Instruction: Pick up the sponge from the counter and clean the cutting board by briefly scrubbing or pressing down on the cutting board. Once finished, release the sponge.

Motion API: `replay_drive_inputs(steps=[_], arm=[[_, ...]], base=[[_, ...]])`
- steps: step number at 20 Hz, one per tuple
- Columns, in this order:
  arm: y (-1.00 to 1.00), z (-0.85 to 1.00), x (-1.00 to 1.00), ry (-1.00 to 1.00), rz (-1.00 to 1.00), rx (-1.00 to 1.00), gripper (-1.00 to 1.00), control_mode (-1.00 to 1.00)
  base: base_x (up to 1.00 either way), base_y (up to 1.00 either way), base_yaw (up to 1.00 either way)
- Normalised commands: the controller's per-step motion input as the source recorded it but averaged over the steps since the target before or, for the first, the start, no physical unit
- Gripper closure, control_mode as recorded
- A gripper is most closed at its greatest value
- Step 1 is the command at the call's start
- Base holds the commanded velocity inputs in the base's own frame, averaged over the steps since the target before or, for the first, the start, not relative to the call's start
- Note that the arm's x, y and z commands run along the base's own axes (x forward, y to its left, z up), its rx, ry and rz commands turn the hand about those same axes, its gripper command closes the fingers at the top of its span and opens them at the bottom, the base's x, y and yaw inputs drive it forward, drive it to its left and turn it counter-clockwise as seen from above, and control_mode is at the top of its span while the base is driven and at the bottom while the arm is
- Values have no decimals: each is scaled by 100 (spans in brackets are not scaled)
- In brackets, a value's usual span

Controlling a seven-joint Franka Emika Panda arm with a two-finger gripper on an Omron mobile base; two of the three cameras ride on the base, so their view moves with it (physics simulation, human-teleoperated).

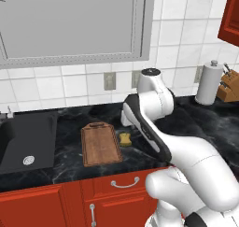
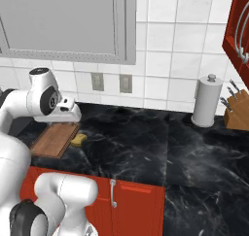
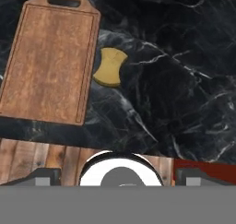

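Lying on the black stone counter point(image 1: 70, 123), the yellow sponge point(image 3: 110, 67) is sitting just beside the long right edge of the wooden cutting board point(image 3: 48, 64), close to it but apparently not quite touching; the left base view shows the same pair, sponge point(image 1: 125, 138) to the right of the board point(image 1: 99, 145), with the sink basin point(image 1: 28, 142) well apart on the left. The hand camera is looking down on both from above, and the gripper point(image 3: 117, 174) is hanging well clear of the counter, carrying nothing. Its two dark finger tips point(image 3: 44, 176) are showing far apart at the bottom of that view, so the jaws are standing wide.

Judging by its look, the sponge is going to be light and soft, giving way under the pads rather than resisting, and not slippery or breakable. Its outline is pinching in at the middle, with two concave sides, and that narrow waist is looking like the best place to take hold: fingers closing across it from above, low enough to catch the body rather than just skim the top. Because the board's raised rim is lying so near, the finger on that side is going to need care when descending.
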Motion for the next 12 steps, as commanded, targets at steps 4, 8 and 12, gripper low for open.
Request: replay_drive_inputs(steps=[4, 8, 12], arm=[[0, -50, 6, 21, 0, 8, -100, -100], [0, -42, 19, 17, 0, 9, -100, -100], [0, -54, 23, 16, 0, 4, -100, -100]], base=[[0, 0, 0], [0, 0, 0], [0, 0, 0]])
